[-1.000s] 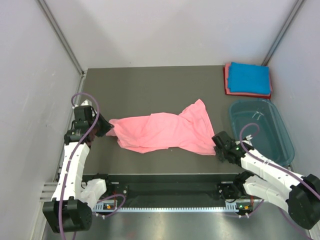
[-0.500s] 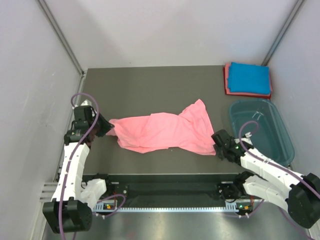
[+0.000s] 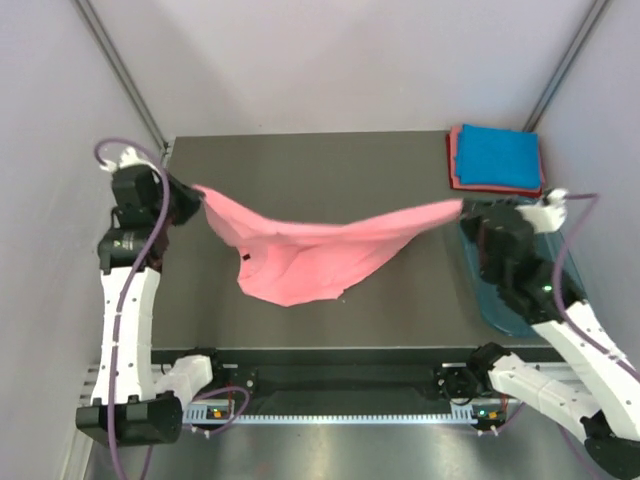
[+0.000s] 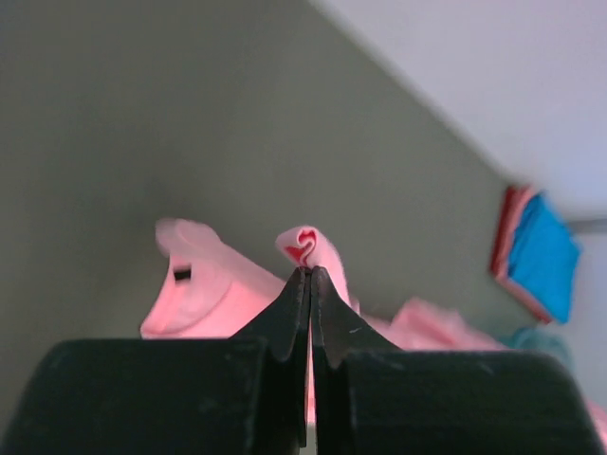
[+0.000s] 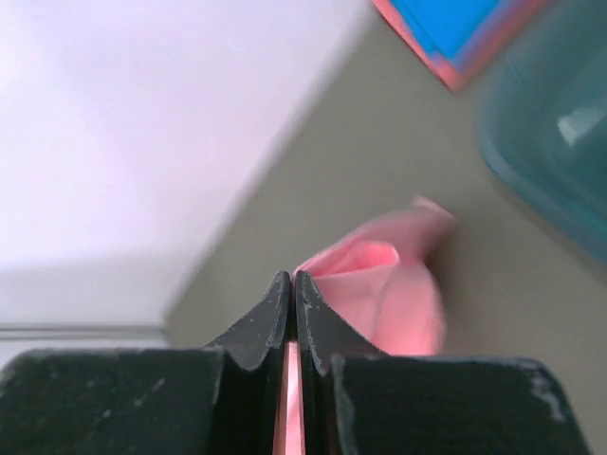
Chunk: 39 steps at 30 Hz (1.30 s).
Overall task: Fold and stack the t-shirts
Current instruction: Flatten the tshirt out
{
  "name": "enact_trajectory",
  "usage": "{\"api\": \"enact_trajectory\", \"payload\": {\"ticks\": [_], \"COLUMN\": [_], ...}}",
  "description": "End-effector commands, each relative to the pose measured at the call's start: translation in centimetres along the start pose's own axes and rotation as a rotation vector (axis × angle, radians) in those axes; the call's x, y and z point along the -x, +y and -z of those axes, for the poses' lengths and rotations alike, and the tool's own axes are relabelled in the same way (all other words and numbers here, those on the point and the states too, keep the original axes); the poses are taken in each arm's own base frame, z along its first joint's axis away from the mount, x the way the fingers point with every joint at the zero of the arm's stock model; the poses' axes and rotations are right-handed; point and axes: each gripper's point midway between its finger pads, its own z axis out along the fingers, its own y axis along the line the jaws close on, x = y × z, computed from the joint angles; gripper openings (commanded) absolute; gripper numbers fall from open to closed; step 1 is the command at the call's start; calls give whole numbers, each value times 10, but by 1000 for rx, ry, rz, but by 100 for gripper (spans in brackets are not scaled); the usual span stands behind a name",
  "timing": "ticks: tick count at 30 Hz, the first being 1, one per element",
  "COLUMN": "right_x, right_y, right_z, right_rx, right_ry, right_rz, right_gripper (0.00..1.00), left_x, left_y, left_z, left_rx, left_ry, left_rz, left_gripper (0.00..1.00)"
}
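The salmon-pink t-shirt hangs stretched between both grippers above the table, its middle sagging down to the surface. My left gripper is shut on the shirt's left end; cloth bunches just past its tips. My right gripper is shut on the right end, with pink cloth beyond its tips. A folded bright blue t-shirt lies on a folded reddish-pink one at the table's far right corner.
A translucent teal tub stands at the right edge of the table, just beside and under the right arm. Grey walls enclose the table on the left, back and right.
Both grippers have risen and moved apart, lifting the pink shirt's two ends off the table. The right gripper closed on the shirt's right end; the cloth now hangs spread.
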Motion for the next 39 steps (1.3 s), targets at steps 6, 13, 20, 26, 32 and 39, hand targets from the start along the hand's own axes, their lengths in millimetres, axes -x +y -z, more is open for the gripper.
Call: {"api": "enact_trajectory", "payload": {"ticks": [6, 13, 20, 26, 32, 39], "right_x": [126, 102, 121, 69, 89, 28], "right_y": [114, 112, 117, 166, 245, 128], "right_z": [60, 121, 140, 67, 54, 21], "right_rx": [266, 493, 536, 493, 622, 381], "right_ry": [-256, 26, 3, 26, -30, 233], "right_rz": [284, 247, 142, 469, 437, 595], "right_gripper": [0, 0, 0, 0, 0, 0], "left_x": [122, 130, 138, 146, 175, 132], "left_y": [-103, -127, -131, -130, -130, -95], "left_z": [113, 224, 245, 151, 145, 116], "left_rx": [-220, -335, -356, -280, -212, -120], "left_ry": [-337, -452, -511, -423, -503, -366], "left_rz": [-6, -29, 7, -36, -24, -67], "left_gripper": [0, 0, 0, 0, 0, 0]}}
